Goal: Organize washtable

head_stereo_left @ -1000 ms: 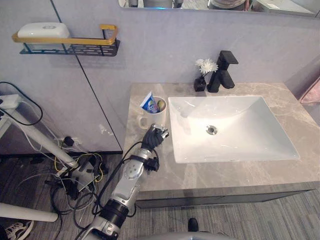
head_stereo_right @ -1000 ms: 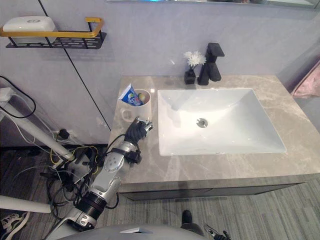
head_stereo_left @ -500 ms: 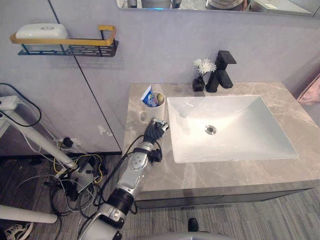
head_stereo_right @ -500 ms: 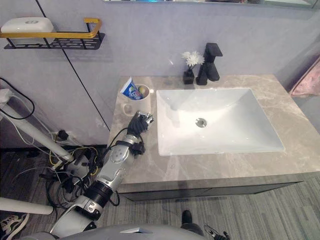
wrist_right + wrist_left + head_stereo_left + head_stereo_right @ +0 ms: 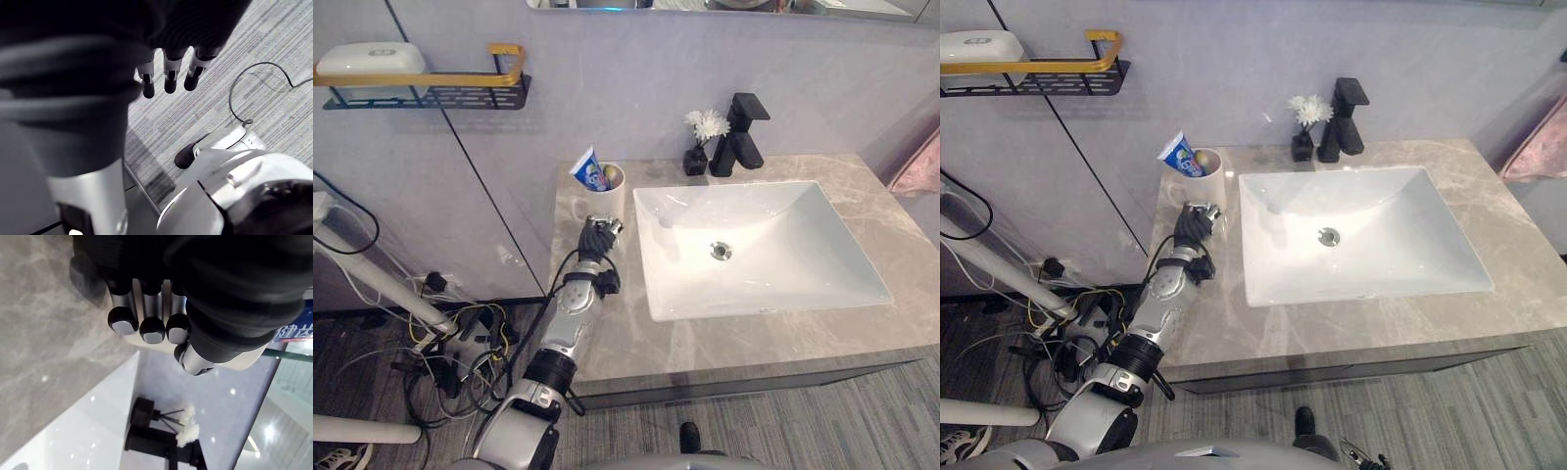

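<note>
Since a second before, the left hand point(image 5: 596, 238) had slid farther across the counter point(image 5: 607, 333) and pushed the cup point(image 5: 612, 199) back toward the wall, while the whole view had also shifted a little. The hand's fingers point(image 5: 152, 328) were curled in, tips tucked toward the palm, with nothing between them and the thumb. The cup stood upright just beyond the fingertips, its handle turned to the hand's left; whether the knuckles touched its wall could not be told. A blue and white toothpaste tube point(image 5: 590, 171) leaned out of the cup, away from the hand. The white sink point(image 5: 803, 211) lay close on the hand's right. Well beyond the hand and to its right stood the black tap point(image 5: 741, 135), with a small dark vase of white flowers point(image 5: 702, 140) just beside it. High on the wall to the hand's left hung a shelf point(image 5: 460, 90) carrying a white box point(image 5: 367, 59). The right hand point(image 5: 170, 74) hung over the striped floor, fingers straight and relaxed, carrying nothing.
</note>
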Robot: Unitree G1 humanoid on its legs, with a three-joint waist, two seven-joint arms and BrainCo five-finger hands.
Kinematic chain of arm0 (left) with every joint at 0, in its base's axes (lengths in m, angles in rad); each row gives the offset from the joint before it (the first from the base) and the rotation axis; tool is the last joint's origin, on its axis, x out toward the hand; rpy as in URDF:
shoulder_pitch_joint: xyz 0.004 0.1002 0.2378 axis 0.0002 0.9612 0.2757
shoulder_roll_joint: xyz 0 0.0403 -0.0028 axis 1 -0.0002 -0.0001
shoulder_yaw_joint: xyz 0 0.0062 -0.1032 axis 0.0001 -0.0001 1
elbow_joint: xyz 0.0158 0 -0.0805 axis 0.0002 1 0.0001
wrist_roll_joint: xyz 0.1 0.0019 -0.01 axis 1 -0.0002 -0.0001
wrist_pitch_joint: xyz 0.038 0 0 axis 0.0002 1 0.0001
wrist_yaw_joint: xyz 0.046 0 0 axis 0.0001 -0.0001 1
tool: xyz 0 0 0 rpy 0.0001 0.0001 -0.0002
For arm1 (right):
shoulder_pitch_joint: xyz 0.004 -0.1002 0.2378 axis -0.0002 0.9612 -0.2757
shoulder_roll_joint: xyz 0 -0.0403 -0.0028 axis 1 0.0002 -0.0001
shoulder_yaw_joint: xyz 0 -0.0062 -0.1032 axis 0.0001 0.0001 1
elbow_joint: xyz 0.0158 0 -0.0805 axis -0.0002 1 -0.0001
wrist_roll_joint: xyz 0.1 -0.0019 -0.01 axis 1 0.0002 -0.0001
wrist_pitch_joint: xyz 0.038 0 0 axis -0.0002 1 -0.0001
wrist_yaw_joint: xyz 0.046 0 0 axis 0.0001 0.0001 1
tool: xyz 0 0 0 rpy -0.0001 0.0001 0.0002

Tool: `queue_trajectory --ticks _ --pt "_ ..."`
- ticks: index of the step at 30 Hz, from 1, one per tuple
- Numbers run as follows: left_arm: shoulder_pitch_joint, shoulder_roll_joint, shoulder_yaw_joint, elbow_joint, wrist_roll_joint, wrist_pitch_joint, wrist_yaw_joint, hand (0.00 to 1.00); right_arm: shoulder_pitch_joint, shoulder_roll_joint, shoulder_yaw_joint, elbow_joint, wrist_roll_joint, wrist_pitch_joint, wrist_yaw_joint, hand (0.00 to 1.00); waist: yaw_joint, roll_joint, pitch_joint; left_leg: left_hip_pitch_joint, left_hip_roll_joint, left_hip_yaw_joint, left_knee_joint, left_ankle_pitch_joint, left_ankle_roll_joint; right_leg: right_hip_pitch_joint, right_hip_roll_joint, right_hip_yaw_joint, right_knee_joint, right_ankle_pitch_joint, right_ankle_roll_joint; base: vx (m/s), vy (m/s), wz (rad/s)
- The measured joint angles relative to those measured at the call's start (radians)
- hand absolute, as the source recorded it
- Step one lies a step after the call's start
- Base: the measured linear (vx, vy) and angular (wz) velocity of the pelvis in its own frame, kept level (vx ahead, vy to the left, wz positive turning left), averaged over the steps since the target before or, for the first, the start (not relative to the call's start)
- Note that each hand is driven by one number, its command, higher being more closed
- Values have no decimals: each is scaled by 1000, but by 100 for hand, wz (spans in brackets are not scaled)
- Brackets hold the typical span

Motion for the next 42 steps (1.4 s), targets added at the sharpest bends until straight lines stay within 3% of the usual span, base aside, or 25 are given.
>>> queue_trajectory --ticks 7,16,19,20,21,25,30,32,36,42 --pt "-7 3 39 8 0 1 34 100 0 1 -16 0 -1 1 1 0 0 6 7 3 1 18 0 -4 0 -1 4 19 0 3 -1 -8 1 -8" --pt "36 3 27 -79 0 3 26 100 0 0 -24 -1 0 -2 12 0 2 11 26 15 2 18 0 -6 1 1 5 20 0 3 -1 3 1 -1" --pt "83 23 -51 -155 -1 15 4 100 0 0 -25 -1 1 -2 12 0 3 15 32 12 3 6 0 -6 1 7 4 4 0 3 -1 30 7 18" --pt "199 50 -186 -301 1 30 -82 100 0 -1 -24 1 1 -2 14 0 6 13 33 13 3 -23 1 -6 1 24 1 -35 0 3 -1 46 22 36" --pt "231 52 -208 -333 1 30 -112 100 0 -1 -24 1 1 -2 17 0 7 12 33 14 3 -28 2 -7 2 28 0 -41 0 3 -1 42 25 38" --pt "269 58 -210 -368 0 44 -157 100 -3 -2 -16 1 0 -3 22 0 8 13 34 13 2 -36 9 -8 4 36 -2 -57 0 3 -1 1 3 5" --pt "492 102 -197 -593 -59 53 -197 100 2 -3 -11 8 3 -4 35 0 10 13 35 -1 0 -62 21 -7 4 43 -7 -86 4 3 -1 -4 -4 14" --pt "534 115 -168 -643 -59 53 -198 100 2 -5 -9 10 10 -4 36 0 24 12 35 -4 -1 -77 31 -7 4 53 -10 -100 5 3 -1 -20 -1 25" --pt "608 89 2 -794 -68 43 -171 100 5 -16 24 21 10 -6 39 0 57 10 32 -22 -8 -95 49 -5 8 66 -21 -119 7 3 -1 -58 5 18" --pt "721 -6 342 -1027 -30 -34 -75 100 28 -18 23 47 11 -8 56 0 114 -2 23 -53 -12 -120 85 -5 8 69 -25 -130 8 2 -2 -53 -12 12"
